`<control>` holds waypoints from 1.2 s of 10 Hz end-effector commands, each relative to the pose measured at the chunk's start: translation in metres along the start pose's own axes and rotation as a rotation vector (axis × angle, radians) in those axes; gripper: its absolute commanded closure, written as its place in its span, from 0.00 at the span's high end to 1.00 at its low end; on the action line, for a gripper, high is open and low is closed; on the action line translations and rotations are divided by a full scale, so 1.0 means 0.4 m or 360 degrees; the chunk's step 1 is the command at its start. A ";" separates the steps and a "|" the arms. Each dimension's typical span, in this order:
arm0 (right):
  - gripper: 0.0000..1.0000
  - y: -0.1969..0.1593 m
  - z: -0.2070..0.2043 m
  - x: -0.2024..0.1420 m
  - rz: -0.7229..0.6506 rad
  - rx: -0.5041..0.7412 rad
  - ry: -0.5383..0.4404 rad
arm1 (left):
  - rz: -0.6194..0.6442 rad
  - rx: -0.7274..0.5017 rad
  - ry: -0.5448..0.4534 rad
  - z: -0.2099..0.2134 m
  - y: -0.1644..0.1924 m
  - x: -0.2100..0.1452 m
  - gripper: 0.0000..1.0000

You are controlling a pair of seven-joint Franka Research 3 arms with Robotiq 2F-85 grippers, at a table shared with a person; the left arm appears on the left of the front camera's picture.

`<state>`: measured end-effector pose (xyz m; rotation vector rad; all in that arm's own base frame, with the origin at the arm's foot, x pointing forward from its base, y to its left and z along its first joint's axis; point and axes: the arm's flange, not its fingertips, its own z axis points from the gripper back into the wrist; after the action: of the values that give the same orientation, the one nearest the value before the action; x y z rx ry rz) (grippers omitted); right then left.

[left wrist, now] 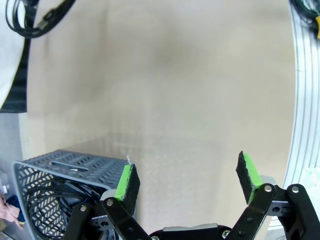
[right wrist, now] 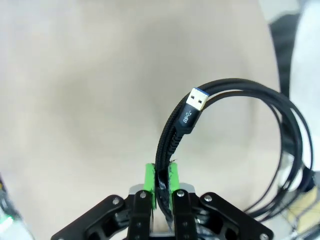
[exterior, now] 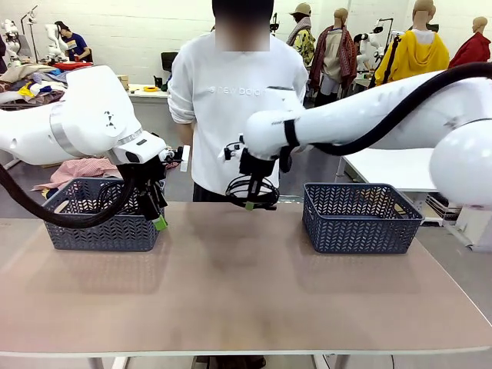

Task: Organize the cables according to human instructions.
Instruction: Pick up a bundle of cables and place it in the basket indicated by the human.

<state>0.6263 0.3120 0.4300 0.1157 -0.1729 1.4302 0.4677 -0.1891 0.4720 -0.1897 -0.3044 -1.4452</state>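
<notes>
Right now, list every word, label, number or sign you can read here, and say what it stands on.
USB trident symbol, on the black plug of the coiled cable clamped in the right gripper.
Pale lettering across the person's white sweatshirt: too faint to read.
Small dark mark on the left arm's white casing: too small to read.
Nothing else legible.

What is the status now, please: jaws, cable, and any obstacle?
Left gripper open, nothing held, beside left basket. Right gripper shut on coiled cable, raised over the table. Person stands at far edge; path to right basket looks free.
</notes>
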 end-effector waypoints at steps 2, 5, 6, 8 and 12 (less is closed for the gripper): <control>0.00 0.043 0.134 -0.162 0.0385 0.0277 -0.0002 | 0.0002 0.0004 0.0000 0.003 -0.001 -0.005 1.00; 0.00 0.037 0.225 -0.282 0.0481 0.0220 0.0076 | 0.0002 0.0004 0.0000 0.003 -0.001 -0.005 1.00; 0.00 0.030 0.239 -0.310 0.0460 0.0148 0.0115 | 0.0002 0.0004 0.0000 0.003 -0.001 -0.005 1.00; 0.00 0.023 0.247 -0.343 0.0387 -0.0008 0.0160 | 0.0002 0.0004 0.0000 0.003 -0.001 -0.005 1.00; 0.00 -0.017 0.263 -0.359 0.0368 -0.0023 0.0134 | 0.0002 0.0004 0.0000 0.003 -0.001 -0.005 1.00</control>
<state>0.6075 0.1521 0.5012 0.0115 -0.1444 1.6419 0.4679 -0.1889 0.4721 -0.1897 -0.3047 -1.4447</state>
